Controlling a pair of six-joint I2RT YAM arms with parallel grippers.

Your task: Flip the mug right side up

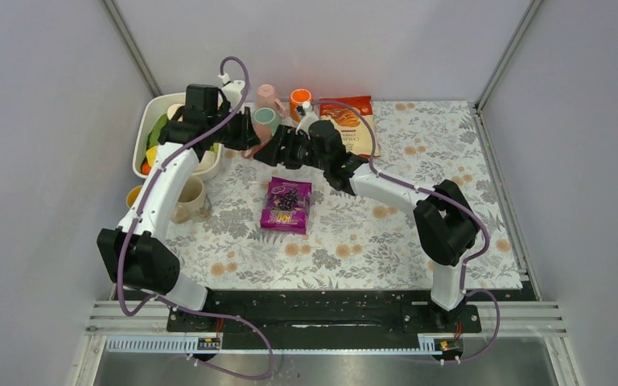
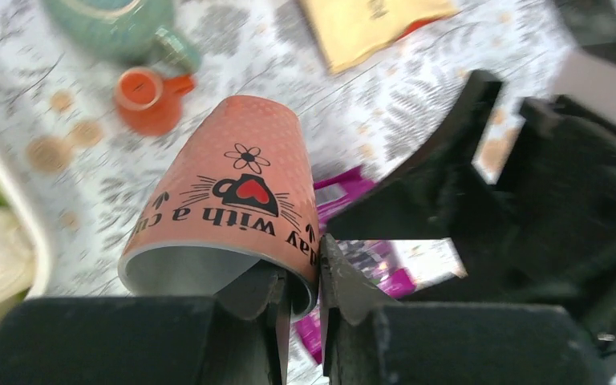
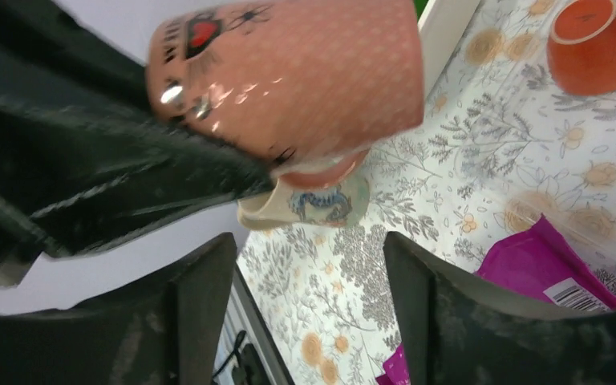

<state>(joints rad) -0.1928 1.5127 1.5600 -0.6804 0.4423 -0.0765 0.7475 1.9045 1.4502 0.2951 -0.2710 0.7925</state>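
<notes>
A pink mug [image 2: 233, 184] with black lettering and a red heart hangs in the air, tilted, its open mouth toward the left wrist camera. My left gripper [image 2: 305, 273] is shut on its rim, one finger inside and one outside. In the right wrist view the mug [image 3: 305, 72] is just above and ahead of my open, empty right gripper [image 3: 309, 297]. From the top, the left gripper [image 1: 241, 133] and right gripper [image 1: 282, 149] meet near the back of the table, and the mug between them is mostly hidden.
A teal mug [image 1: 267, 119], an orange mug [image 1: 299, 100] and another pink mug [image 1: 267, 95] stand at the back. A white basin [image 1: 149, 121] of produce is back left, a beige mug [image 1: 189, 197] left, a purple packet [image 1: 287, 205] centre, an orange snack bag [image 1: 350, 121] back.
</notes>
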